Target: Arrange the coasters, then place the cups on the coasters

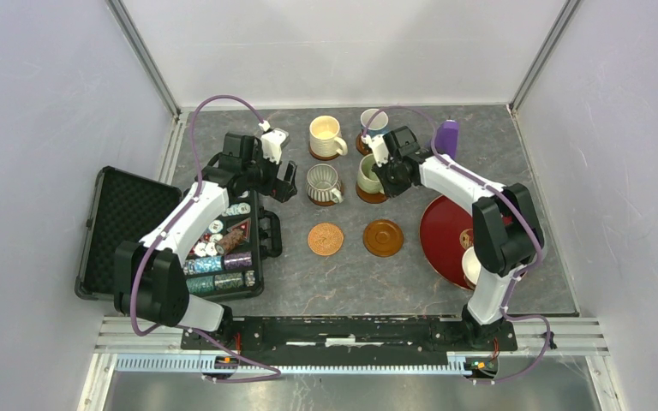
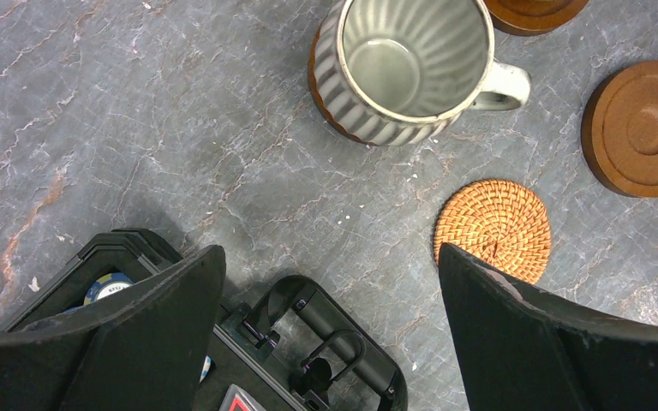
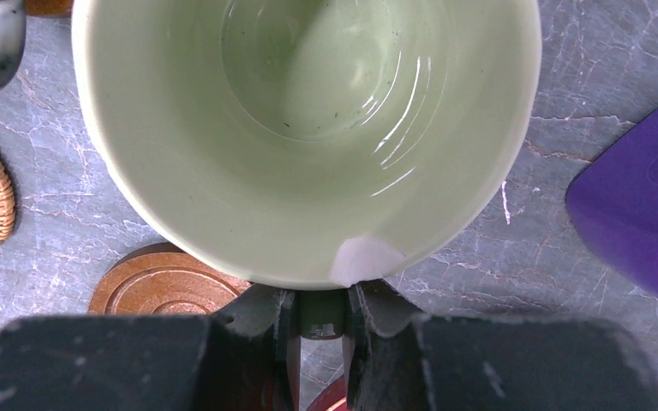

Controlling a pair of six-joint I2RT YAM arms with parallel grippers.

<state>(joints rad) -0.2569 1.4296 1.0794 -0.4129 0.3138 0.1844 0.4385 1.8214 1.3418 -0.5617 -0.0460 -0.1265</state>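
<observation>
My right gripper (image 3: 321, 312) is shut on the handle of the pale green cup (image 3: 308, 128), which stands over a brown coaster (image 1: 370, 196); I cannot tell whether it rests on it. The cream cup (image 1: 326, 135), blue cup (image 1: 373, 124) and grey striped cup (image 2: 411, 64) each sit on a coaster. Two coasters lie bare: a woven orange one (image 2: 493, 227) and a brown wooden one (image 2: 643, 128). My left gripper (image 2: 330, 257) hangs open over the table behind the case's handle, left of the striped cup, with nothing between its fingers. The right arm partly hides a white cup (image 1: 471, 265) on the red tray.
An open black case (image 1: 128, 231) of poker chips (image 1: 218, 257) lies at the left, its handle (image 2: 343, 351) in front of my left gripper. The red tray (image 1: 441, 231) sits at the right. A purple cone-shaped object (image 1: 447, 135) stands by the right arm. Walls close in three sides.
</observation>
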